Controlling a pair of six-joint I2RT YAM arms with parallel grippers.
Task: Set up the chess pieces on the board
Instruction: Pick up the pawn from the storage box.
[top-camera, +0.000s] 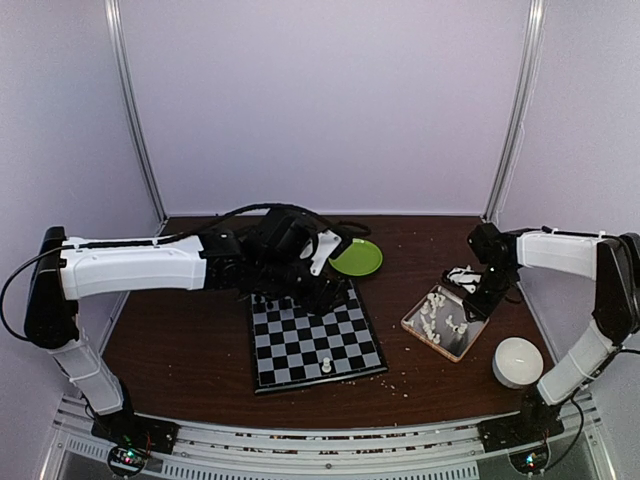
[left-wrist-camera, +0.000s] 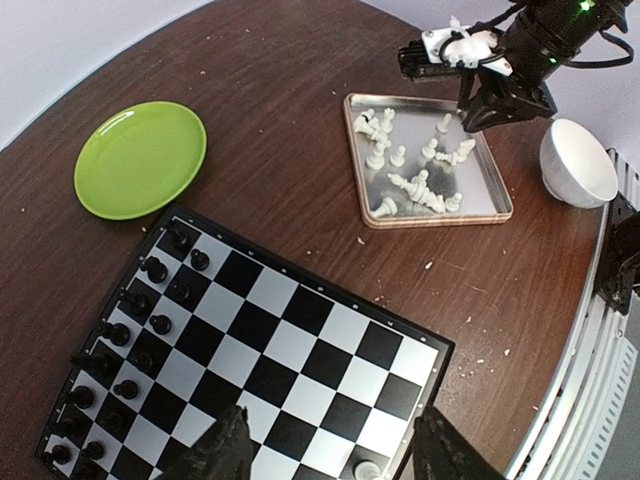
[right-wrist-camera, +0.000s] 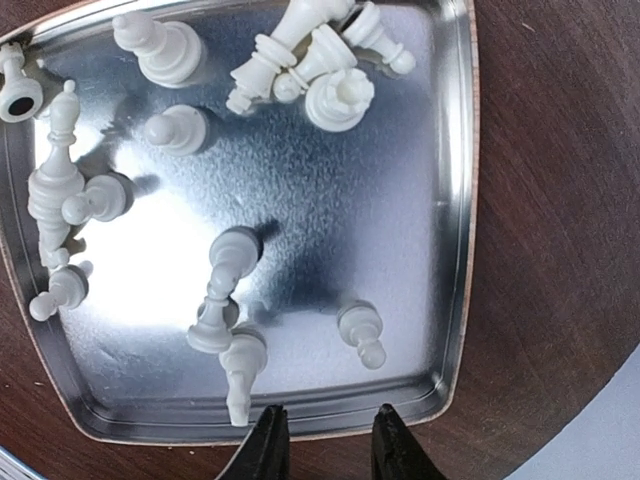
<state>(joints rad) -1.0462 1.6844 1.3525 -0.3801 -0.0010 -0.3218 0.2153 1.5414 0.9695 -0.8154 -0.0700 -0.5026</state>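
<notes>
The board (top-camera: 300, 340) lies in the middle of the table, with tiny black chessmen (left-wrist-camera: 150, 300) standing along its far side. One white chess piece (top-camera: 326, 366) stands on a near-edge square and also shows in the left wrist view (left-wrist-camera: 368, 467). My left gripper (left-wrist-camera: 335, 452) hangs open above the board, holding nothing. Several white chess pieces (right-wrist-camera: 362, 332) lie and stand in a metal tray (right-wrist-camera: 455, 200). My right gripper (right-wrist-camera: 325, 432) hovers over the tray's edge (top-camera: 472, 339), its fingers a narrow gap apart with nothing between them.
A green plate (top-camera: 356, 257) sits behind the board. A white bowl (top-camera: 518, 360) stands near the tray at the front right. Crumbs dot the brown tabletop. The left arm stretches across the board's far edge.
</notes>
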